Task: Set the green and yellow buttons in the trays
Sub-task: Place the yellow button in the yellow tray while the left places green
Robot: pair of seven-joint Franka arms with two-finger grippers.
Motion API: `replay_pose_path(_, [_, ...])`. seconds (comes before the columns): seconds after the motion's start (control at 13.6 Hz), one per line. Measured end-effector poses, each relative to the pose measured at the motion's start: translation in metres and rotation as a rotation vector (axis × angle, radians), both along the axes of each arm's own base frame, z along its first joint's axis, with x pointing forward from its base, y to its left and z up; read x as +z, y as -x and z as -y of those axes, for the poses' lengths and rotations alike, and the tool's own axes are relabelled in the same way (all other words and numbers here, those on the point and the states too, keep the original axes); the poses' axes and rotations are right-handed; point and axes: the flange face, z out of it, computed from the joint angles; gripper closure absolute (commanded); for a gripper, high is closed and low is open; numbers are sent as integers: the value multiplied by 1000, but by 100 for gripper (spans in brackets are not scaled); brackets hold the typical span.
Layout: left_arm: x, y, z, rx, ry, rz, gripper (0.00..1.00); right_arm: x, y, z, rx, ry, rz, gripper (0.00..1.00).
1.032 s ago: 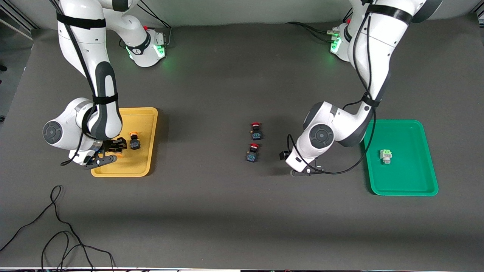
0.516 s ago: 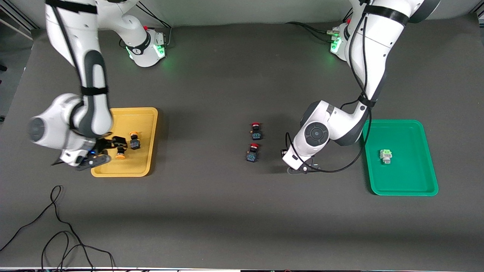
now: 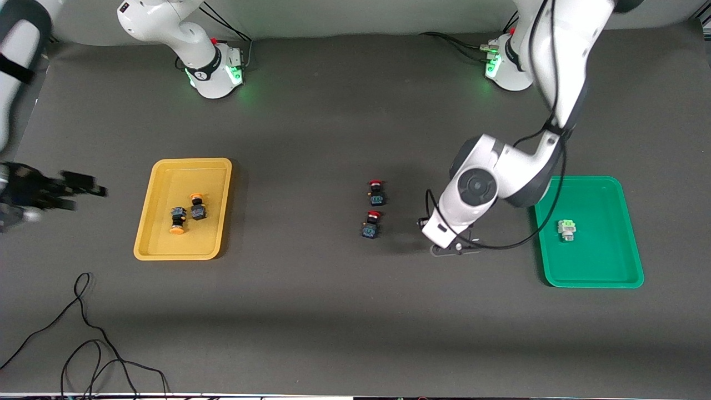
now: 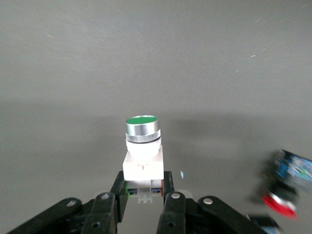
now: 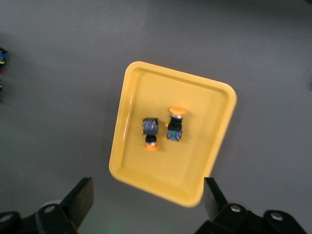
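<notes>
My left gripper is shut on a green button, a white body with a green cap in a silver ring. It hangs low over the table between the red buttons and the green tray. In the front view the left arm's wrist hides it. A second green button lies in the green tray. Two yellow buttons lie side by side in the yellow tray. My right gripper is open and empty, high up past the yellow tray at the right arm's end of the table.
Two red-capped buttons lie at mid-table, one nearer the front camera than the other. One of the red buttons shows in the left wrist view beside the held button. Loose black cables lie near the front edge.
My right gripper opened, left a yellow button in the yellow tray and swung up and away toward its end of the table. My left gripper shut on the green button.
</notes>
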Motion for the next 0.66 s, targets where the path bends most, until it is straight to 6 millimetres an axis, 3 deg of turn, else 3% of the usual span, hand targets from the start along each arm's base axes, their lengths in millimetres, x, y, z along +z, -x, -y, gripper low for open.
replay_pose_path(0.22, [103,23,-13,-16,-43,8,100,75,10,5,3,63,30,0])
replay_pose_path(0.37, [145,31,-49,-57,-77,-19,100,101,15,0,-37,83,29,0])
replay_pose_path(0.52, [164,16,-132,-118,-88,-65,100,120,14,-18,-98,105,18,0])
replay_pose_path(0.66, [164,-2,-246,-158,-67,-105,100,120,9,-52,-141,144,-18,0])
